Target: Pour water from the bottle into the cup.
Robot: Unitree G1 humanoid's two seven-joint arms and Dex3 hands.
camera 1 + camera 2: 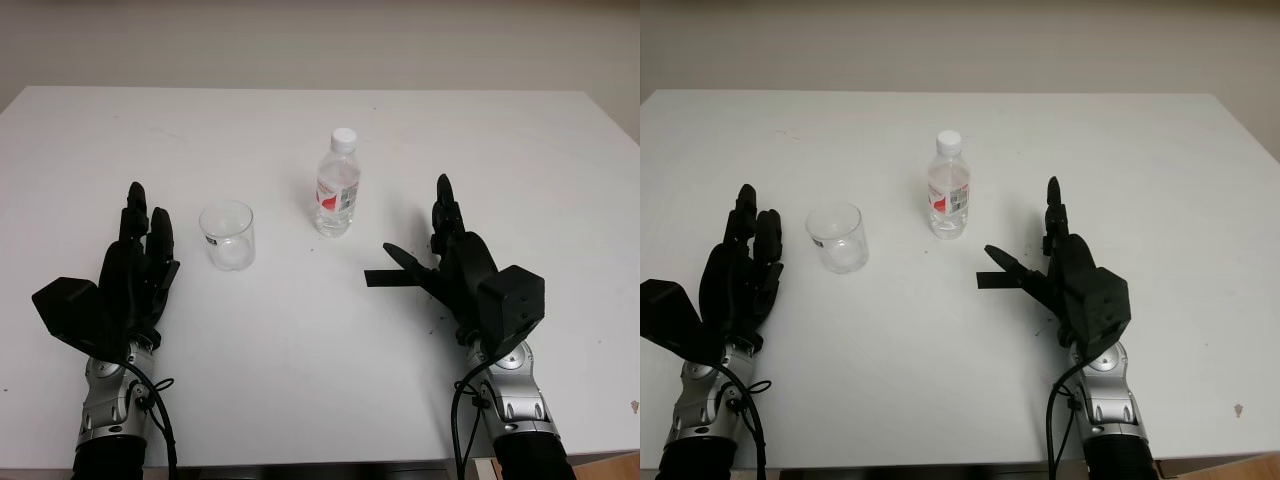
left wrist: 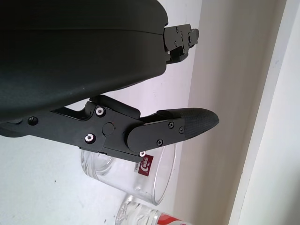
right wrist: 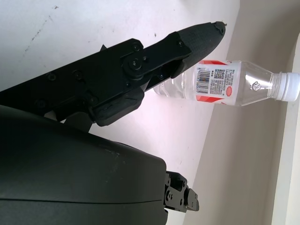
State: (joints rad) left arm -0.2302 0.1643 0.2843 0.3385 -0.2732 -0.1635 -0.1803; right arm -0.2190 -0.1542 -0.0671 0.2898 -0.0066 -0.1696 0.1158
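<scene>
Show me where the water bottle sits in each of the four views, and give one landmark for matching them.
Left eye view: the bottle stands upright on the table, just right of centre.
Right eye view: it stands upright just left of centre.
Left wrist view: part of it shows behind the cup, at the picture's edge.
Right wrist view: it lies sideways across the picture.
Shared landmark: its red and white label.

Clear glossy plastic bottle (image 1: pixel 337 196), clear cup (image 1: pixel 228 235), matt white table (image 1: pixel 300 360).
</scene>
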